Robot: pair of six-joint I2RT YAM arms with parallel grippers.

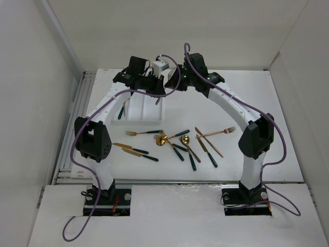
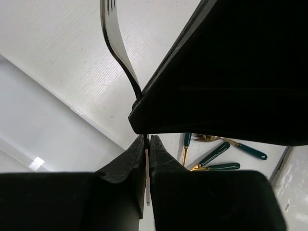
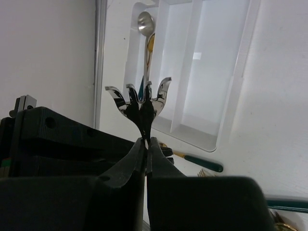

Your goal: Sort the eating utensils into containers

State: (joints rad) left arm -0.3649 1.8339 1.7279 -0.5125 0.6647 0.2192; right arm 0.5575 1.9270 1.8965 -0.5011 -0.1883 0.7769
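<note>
A silver fork (image 2: 118, 43) is pinched by both grippers at once above the white cutlery tray (image 1: 139, 112). My left gripper (image 2: 147, 139) is shut on its flat handle. My right gripper (image 3: 146, 142) is shut on its neck, just below the tines (image 3: 139, 96). In the top view the left gripper (image 1: 156, 91) and the right gripper (image 1: 168, 86) meet tip to tip over the tray's right end. One tray compartment (image 3: 185, 72) holds a silver spoon (image 3: 146, 24) and a gold utensil beside it. Several gold utensils with dark green handles (image 1: 177, 144) lie on the table in front of the tray.
A gold fork (image 1: 144, 133) and two knives (image 1: 136, 152) lie left of the pile; a copper fork (image 1: 216, 133) and knives (image 1: 208, 149) lie to its right. White walls enclose the table. A grooved rail (image 1: 77, 118) runs along the left edge.
</note>
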